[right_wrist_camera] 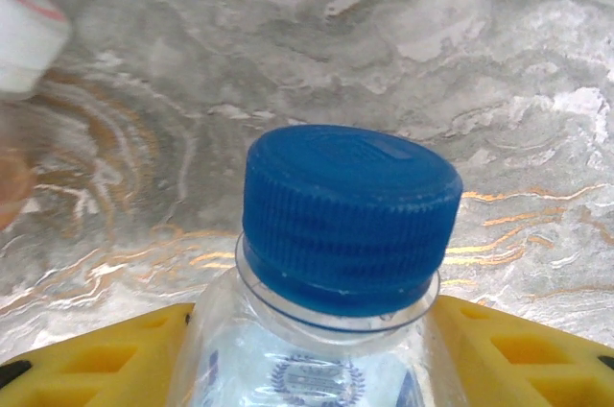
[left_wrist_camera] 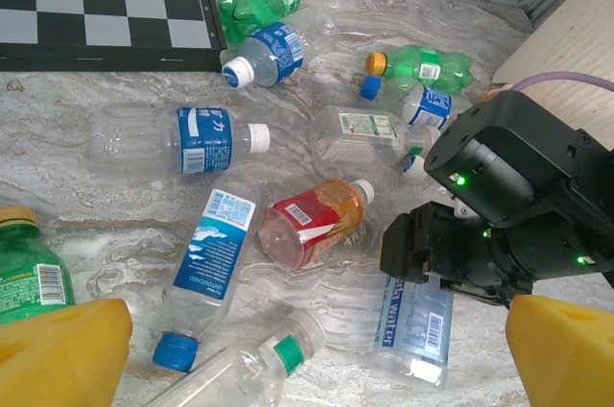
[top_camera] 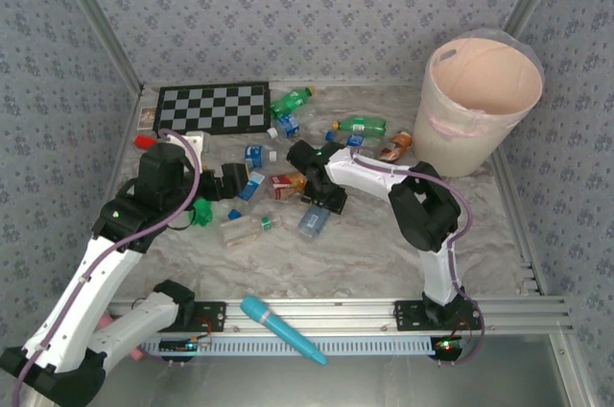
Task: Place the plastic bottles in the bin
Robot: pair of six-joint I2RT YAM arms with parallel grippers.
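Observation:
Several plastic bottles lie scattered on the marbled table. Among them are a green one, a red-labelled one and a blue-labelled one. My right gripper is down at mid-table, its yellow fingers pressed against both shoulders of a clear bottle with a blue cap. That bottle's body lies flat under the gripper. My left gripper hangs open above the pile, just left of the right one, with nothing between its fingers. The pale pink bin stands at the far right.
A black-and-white chessboard lies at the back left, with a small red block by its near corner. A teal microphone rests on the front rail. Patterned walls close in three sides.

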